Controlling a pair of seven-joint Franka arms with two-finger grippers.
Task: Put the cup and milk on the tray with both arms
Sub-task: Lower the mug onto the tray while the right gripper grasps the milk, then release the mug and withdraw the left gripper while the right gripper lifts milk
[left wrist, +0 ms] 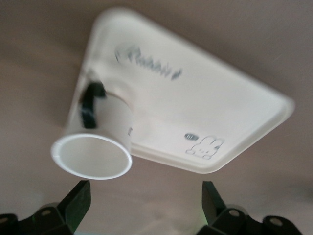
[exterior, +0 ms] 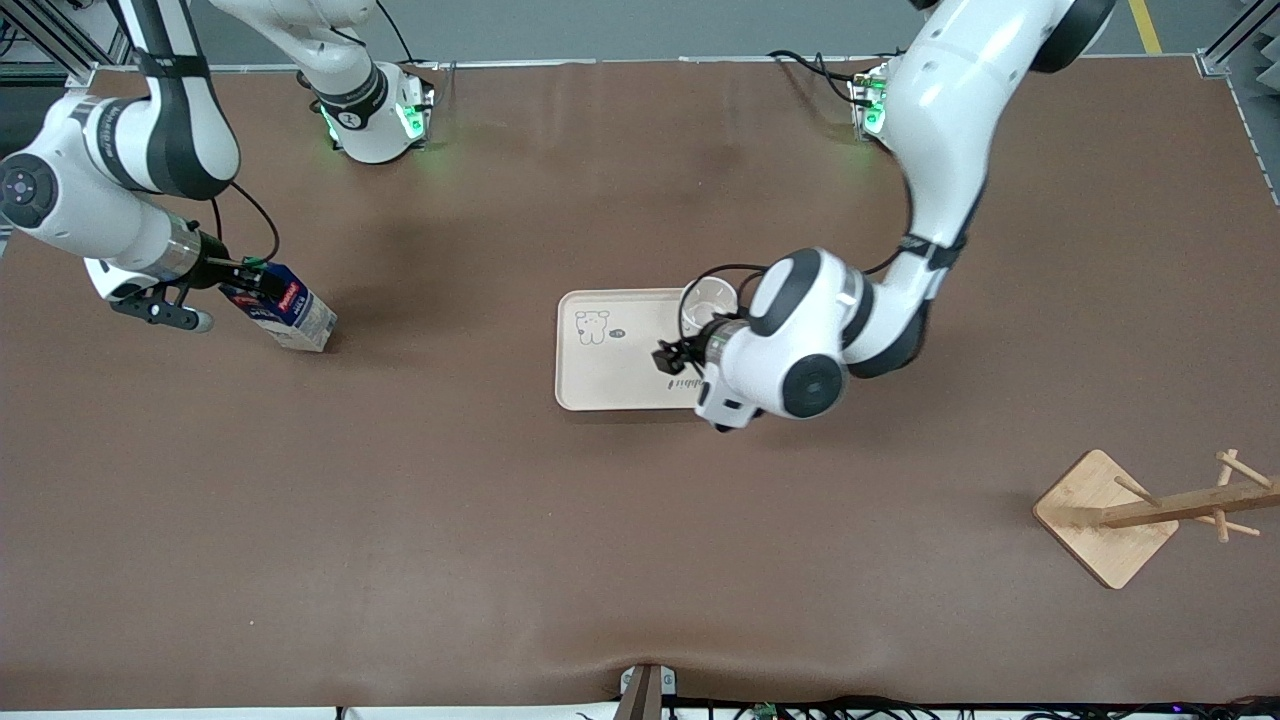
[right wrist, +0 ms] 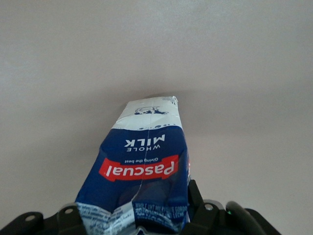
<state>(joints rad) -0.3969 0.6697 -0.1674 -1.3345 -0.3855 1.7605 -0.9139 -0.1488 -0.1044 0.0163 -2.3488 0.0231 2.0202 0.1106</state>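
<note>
The white cup (exterior: 710,303) stands upright on the cream tray (exterior: 610,370), in the corner toward the left arm's end. My left gripper (exterior: 680,355) hovers over the tray beside the cup, open and holding nothing. In the left wrist view the cup (left wrist: 105,132) with its black handle stands on the tray (left wrist: 210,107), apart from my left gripper (left wrist: 145,203). At the right arm's end of the table my right gripper (exterior: 258,283) is shut on the top of the tilted blue milk (exterior: 300,315). The right wrist view shows the milk (right wrist: 146,161) dented between my right gripper (right wrist: 134,215).
A wooden mug rack with a square base (exterior: 1090,500) stands near the left arm's end of the table, nearer to the front camera. Brown tabletop lies between the milk and the tray.
</note>
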